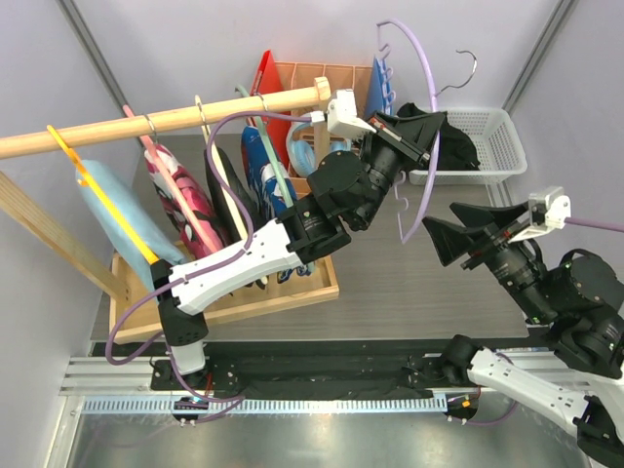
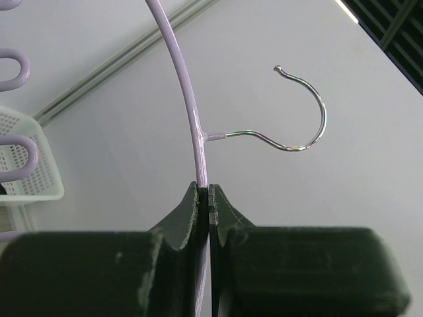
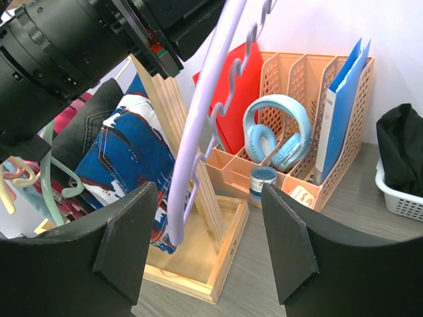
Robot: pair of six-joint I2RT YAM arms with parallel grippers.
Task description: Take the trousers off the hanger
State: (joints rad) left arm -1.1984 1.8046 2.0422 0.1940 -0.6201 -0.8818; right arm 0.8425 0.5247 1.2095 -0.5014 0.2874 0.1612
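Observation:
My left gripper (image 1: 432,130) is shut on the bare lilac hanger (image 1: 426,68) and holds it in the air over the back of the table. In the left wrist view its jaws (image 2: 209,188) pinch the lilac bar (image 2: 180,66) just below the metal hook (image 2: 310,132). No cloth hangs on this hanger. The blue printed trousers (image 1: 265,171) hang on the wooden rail (image 1: 166,119), beside a black pair (image 1: 228,193). Black cloth (image 1: 460,148) lies bunched in the white basket (image 1: 502,136). My right gripper (image 1: 458,226) is open and empty, at the hanger's lower end (image 3: 198,132).
A pink floral garment (image 1: 185,200) and a light-blue cloth (image 1: 122,219) also hang on the rail. The rack's wooden base tray (image 1: 292,292) sits on the left. A peach organiser (image 3: 297,86) with headphones (image 3: 274,129) and folders stands at the back.

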